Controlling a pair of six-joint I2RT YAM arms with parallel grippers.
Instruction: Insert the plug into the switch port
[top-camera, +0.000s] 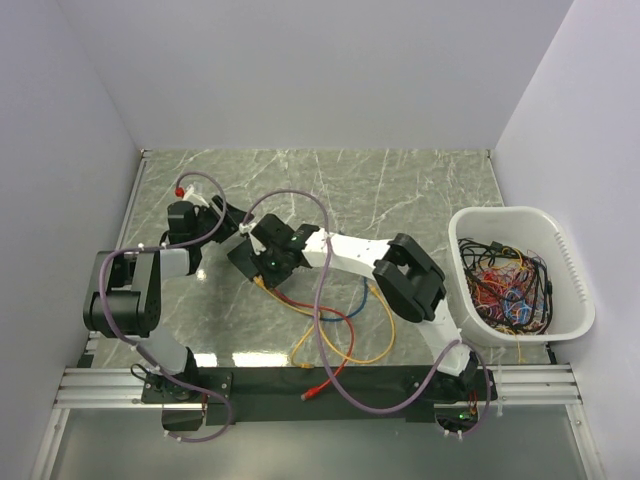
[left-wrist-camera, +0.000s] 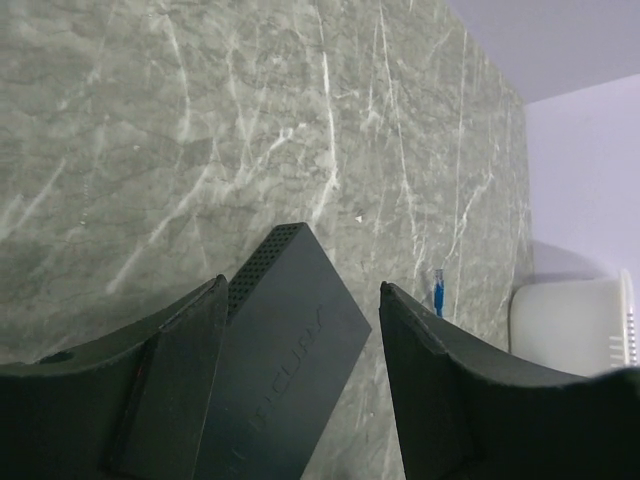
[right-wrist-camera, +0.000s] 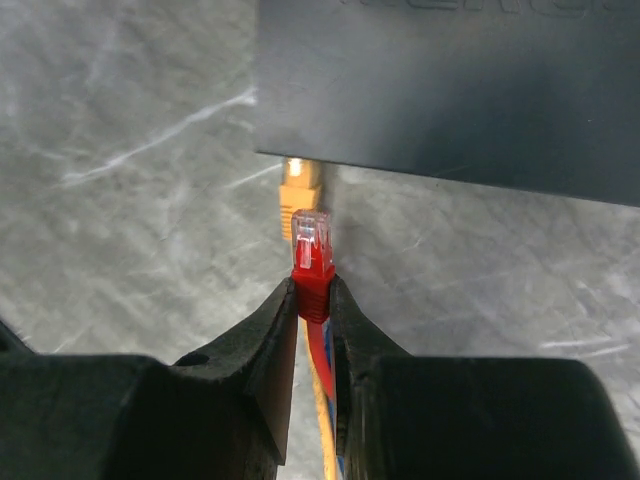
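Observation:
The switch (right-wrist-camera: 450, 90) is a flat matte-black box filling the top of the right wrist view. An orange plug (right-wrist-camera: 300, 195) sits in a socket on its near edge. My right gripper (right-wrist-camera: 313, 285) is shut on the red plug (right-wrist-camera: 313, 262), whose clear tip points at that edge, just right of the orange plug and a short way off. In the left wrist view the switch (left-wrist-camera: 280, 350) lies between my left gripper's (left-wrist-camera: 300, 285) wide-open jaws, against the left finger (left-wrist-camera: 175, 370). In the top view both grippers meet at the switch (top-camera: 243, 258), which is mostly hidden.
A white tub (top-camera: 577, 290) full of tangled cables stands at the right. Red, blue and orange cables (top-camera: 340, 320) loop on the marble table in front of the arms. A blue plug (left-wrist-camera: 437, 292) lies beyond the left gripper. Walls close in left, back and right.

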